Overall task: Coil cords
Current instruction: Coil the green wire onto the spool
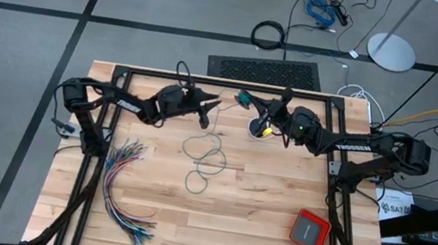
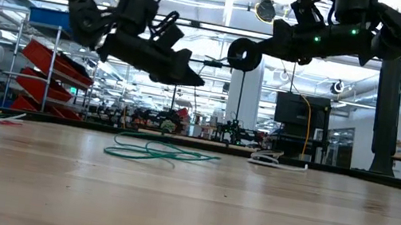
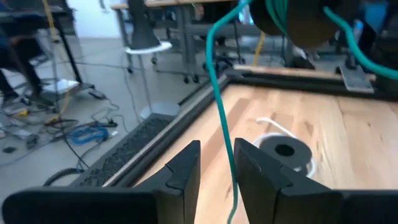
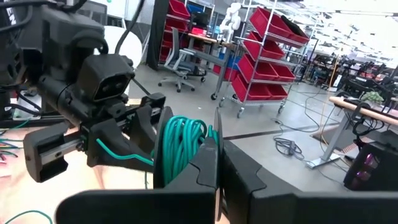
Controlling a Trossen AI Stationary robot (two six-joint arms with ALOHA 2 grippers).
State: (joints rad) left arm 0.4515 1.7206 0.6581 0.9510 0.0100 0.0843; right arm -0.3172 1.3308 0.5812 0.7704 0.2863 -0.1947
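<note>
- Teal cord [image 4: 181,148]: your right pincer [image 4: 216,163] is clenched on its wound coil, up above the tabletop [image 1: 275,209].
- Your left pincer [image 3: 217,163] straddles the strand, slightly parted.
- Slack loops lie mid-tabletop.

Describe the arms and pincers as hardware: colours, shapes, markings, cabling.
Both arms are dark, near black, built from chunky segmented links. White TROSSEN lettering runs along the left arm and the right arm. The right arm shows small green indicator lights near its wrist. Black cables loop off the wrist housings. The left pincer has two flat, angular dark fingers tapering to blunt tips; the right pincer has the same two-finger shape.
</note>
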